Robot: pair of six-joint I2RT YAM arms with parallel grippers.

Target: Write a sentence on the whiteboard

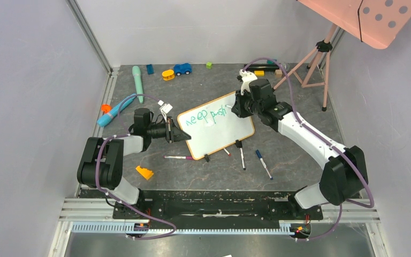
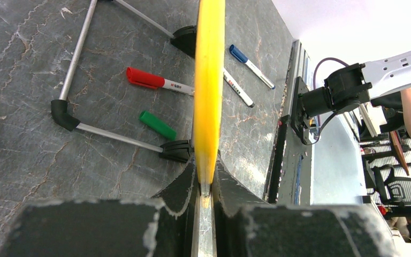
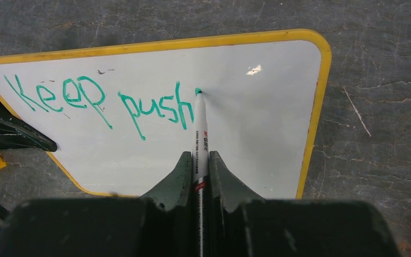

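Observation:
The whiteboard (image 1: pixel 226 138), white with an orange-yellow frame, lies tilted mid-table. The sentence (image 3: pixel 101 101) on it reads "Keep push" in green, also visible in the top view (image 1: pixel 206 115). My left gripper (image 1: pixel 184 136) is shut on the board's left edge; its wrist view shows the frame (image 2: pixel 208 80) edge-on, pinched between the fingers of that gripper (image 2: pixel 206 179). My right gripper (image 3: pixel 199 160) is shut on a green marker (image 3: pixel 199 128). The marker's tip rests on the board just right of the "h". In the top view the right gripper (image 1: pixel 239 107) hovers over the board's far right corner.
Loose markers lie by the board's near edge (image 1: pixel 179 157) (image 1: pixel 242 158) (image 1: pixel 263 163), with a green cap (image 2: pixel 158 125) nearby. An orange wedge (image 1: pixel 144 172) sits near the left arm. Toys (image 1: pixel 182 68) line the back edge, and a tripod (image 1: pixel 316 61) stands at back right.

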